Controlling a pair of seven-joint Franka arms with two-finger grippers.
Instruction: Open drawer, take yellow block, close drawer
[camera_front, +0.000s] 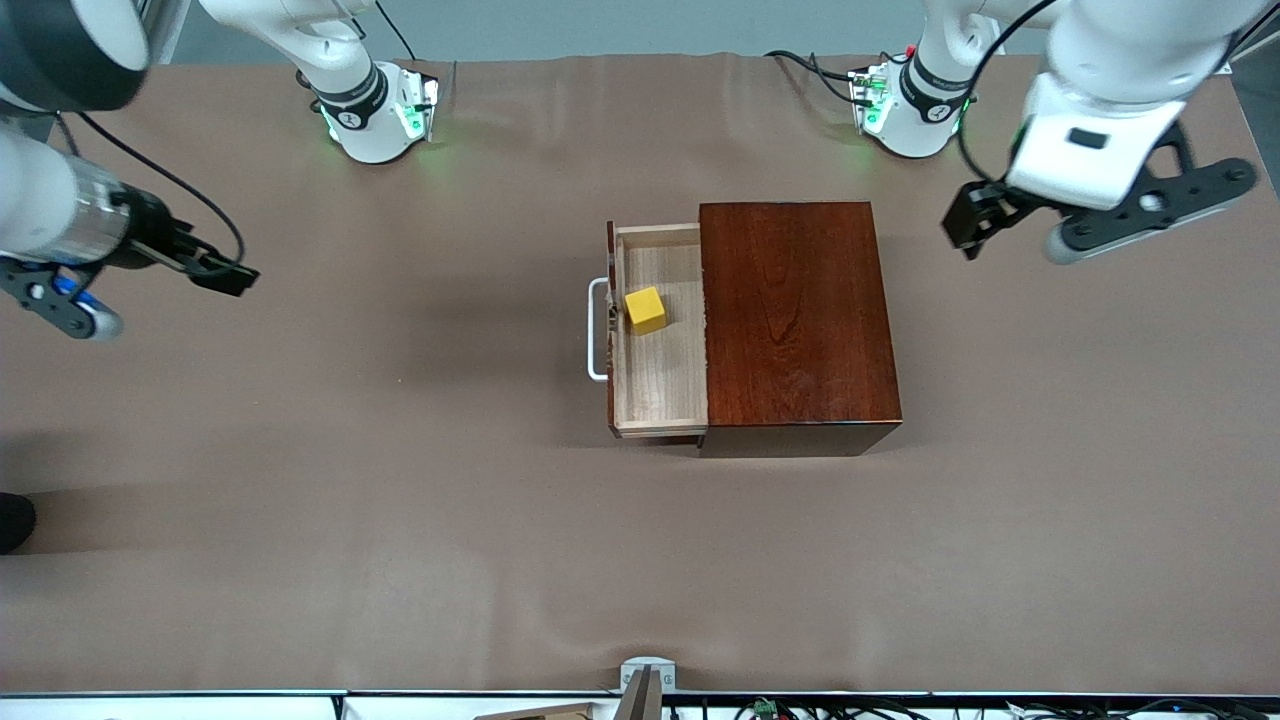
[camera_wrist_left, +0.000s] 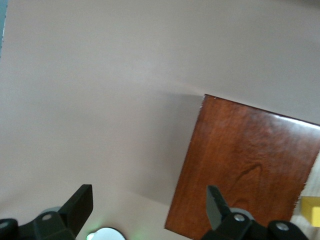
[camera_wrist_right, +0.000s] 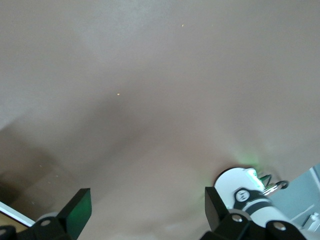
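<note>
Hovering at the front view's upper right, my left gripper (camera_front: 968, 228) hangs wide open and empty over bare table (camera_front: 400, 500) beside the wooden box (camera_front: 795, 320). My right gripper (camera_front: 222, 272) waits mid-left, spread wide, holding nothing. Mid-frame, the drawer (camera_front: 660, 385) stands pulled out, with the yellow block (camera_front: 645, 310) inside near its white handle (camera_front: 596, 330).

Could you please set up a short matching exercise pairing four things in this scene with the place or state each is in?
Column 1:
1. small bright yellow cube
2. pale light-wood drawer with white loop handle
3. left gripper
4. right gripper

Column 2:
A. open, above bare tabletop toward the right arm's end
B. pulled out of the glossy reddish-brown wooden box
C. lying in the drawer
D. open, above the tabletop beside the wooden box

Pairs: 1-C, 2-B, 3-D, 4-A
</note>
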